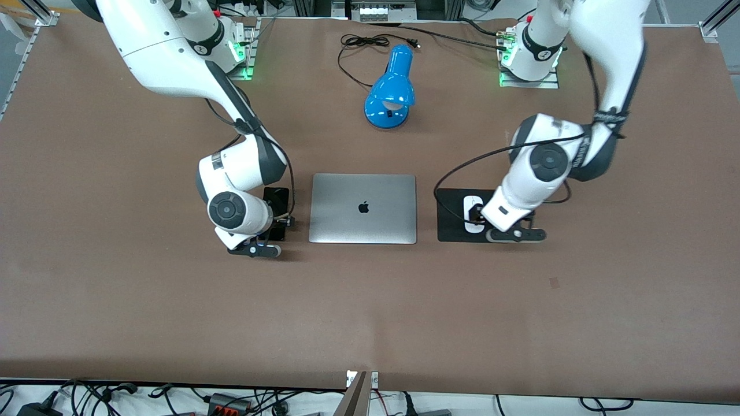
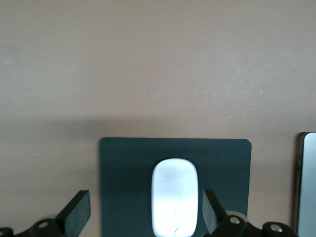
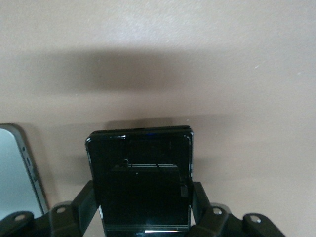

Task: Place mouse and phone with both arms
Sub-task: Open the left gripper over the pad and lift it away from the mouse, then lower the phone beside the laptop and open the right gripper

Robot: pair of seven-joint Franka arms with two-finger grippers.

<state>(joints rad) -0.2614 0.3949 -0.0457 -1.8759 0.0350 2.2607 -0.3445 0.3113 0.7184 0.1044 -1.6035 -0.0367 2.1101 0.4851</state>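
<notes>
The right end effector (image 3: 143,207) clamps the phone (image 3: 140,177) by its long edges, low over the table (image 1: 115,300) beside the laptop (image 1: 363,208); glossy and stiff, it may slip. The left end effector (image 2: 145,215) is open wide, well above the light, smooth mouse (image 2: 175,196) lying on the mouse pad (image 2: 123,163).

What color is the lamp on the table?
The lamp is bright, shiny blue. It shows only in the front view.

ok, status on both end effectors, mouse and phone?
Left end effector open, well above the mouse on the mouse pad. Right end effector shut on the phone, beside the laptop. Nothing in the way.
</notes>
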